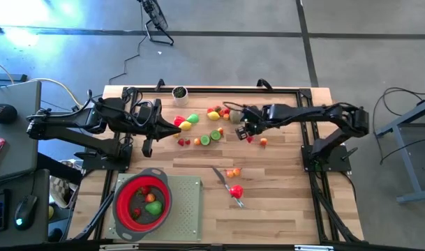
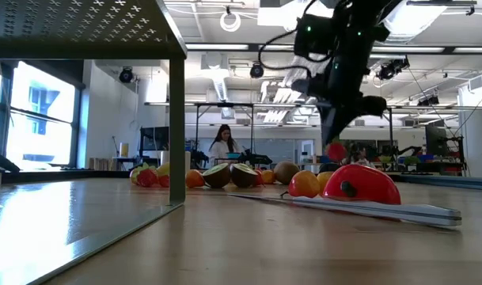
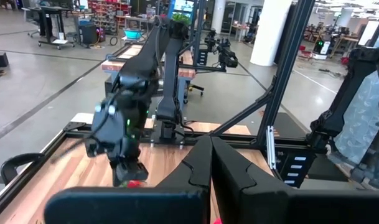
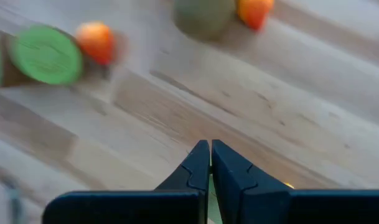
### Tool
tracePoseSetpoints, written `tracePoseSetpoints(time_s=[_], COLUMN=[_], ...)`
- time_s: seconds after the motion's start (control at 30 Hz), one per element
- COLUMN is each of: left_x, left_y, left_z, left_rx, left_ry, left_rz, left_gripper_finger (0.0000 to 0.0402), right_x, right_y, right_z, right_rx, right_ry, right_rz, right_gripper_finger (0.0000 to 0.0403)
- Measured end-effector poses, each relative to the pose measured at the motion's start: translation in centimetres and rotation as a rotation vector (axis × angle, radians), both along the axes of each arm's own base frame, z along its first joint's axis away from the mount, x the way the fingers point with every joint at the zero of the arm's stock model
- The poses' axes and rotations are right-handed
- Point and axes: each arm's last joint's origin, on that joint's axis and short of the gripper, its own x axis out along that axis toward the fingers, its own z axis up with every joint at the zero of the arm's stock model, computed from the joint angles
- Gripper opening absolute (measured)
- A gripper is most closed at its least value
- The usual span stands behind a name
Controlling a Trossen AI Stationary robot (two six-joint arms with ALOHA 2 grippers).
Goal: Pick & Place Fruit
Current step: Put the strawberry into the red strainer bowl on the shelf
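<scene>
Toy fruits lie scattered on the wooden table: a cluster [image 1: 215,113] near the far middle, yellow and red ones [image 1: 185,122] by the left arm, kiwi halves [image 1: 211,137]. My right gripper [image 1: 244,132] hangs over the middle of the table, shut on a small red fruit [image 2: 335,149], which shows under its tips and clear of the table. In the right wrist view the gripper [image 4: 210,152] hides that fruit. My left gripper [image 1: 176,129] hovers shut beside the yellow fruits; its wrist view shows it [image 3: 211,149] touching nothing. My right gripper pinches the small red fruit [image 3: 134,183] at its fingertips, coming from above and pointing down. The fruit sits just under the tips, lifted clear of the table. Which part of the fruit the fingers are on is too small to tell.
A red strainer [image 1: 142,201] with green and red fruits inside sits on a grey-green mat [image 1: 188,202] at the near left. A grey knife [image 1: 226,183], a red fruit [image 1: 235,190] and orange pieces [image 1: 231,172] lie near the middle. A small cup [image 1: 179,92] stands at the far edge.
</scene>
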Motion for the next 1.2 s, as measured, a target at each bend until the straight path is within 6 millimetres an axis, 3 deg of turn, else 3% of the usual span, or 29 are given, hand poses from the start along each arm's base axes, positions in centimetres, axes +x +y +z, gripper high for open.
tracePoseSetpoints(time_s=[0.33, 0.67, 0.87, 1.0, 1.2], left_x=[0.0, 0.3, 1.0, 1.1, 1.1], left_y=[0.0, 0.0, 0.2, 0.2, 0.2], left_z=[0.0, -0.2, -0.5, -0.5, -0.4], left_rx=[0.0, -0.006, -0.088, -0.133, -0.169], left_ry=[0.0, 0.01, 0.035, 0.037, 0.033], left_rz=[-0.001, -0.001, 0.09, 0.096, 0.104], left_gripper_finger=[0.0, 0.0, 0.0005, 0.0042, 0.0136], right_x=[-0.1, -0.1, 0.1, 0.2, 0.3], right_y=[0.1, 0.6, 0.6, 0.8, 1.0], right_z=[5.2, 10.2, 11.8, 12.2, 12.7], right_rx=[-0.145, -0.398, -0.51, -0.56, -0.615], right_ry=[-0.344, -0.663, -0.771, -0.788, -0.816], right_rz=[0.065, 0.165, 0.216, 0.252, 0.292], right_gripper_finger=[0.0004, 0.0004, 0.0004, 0.0004, 0.0004])
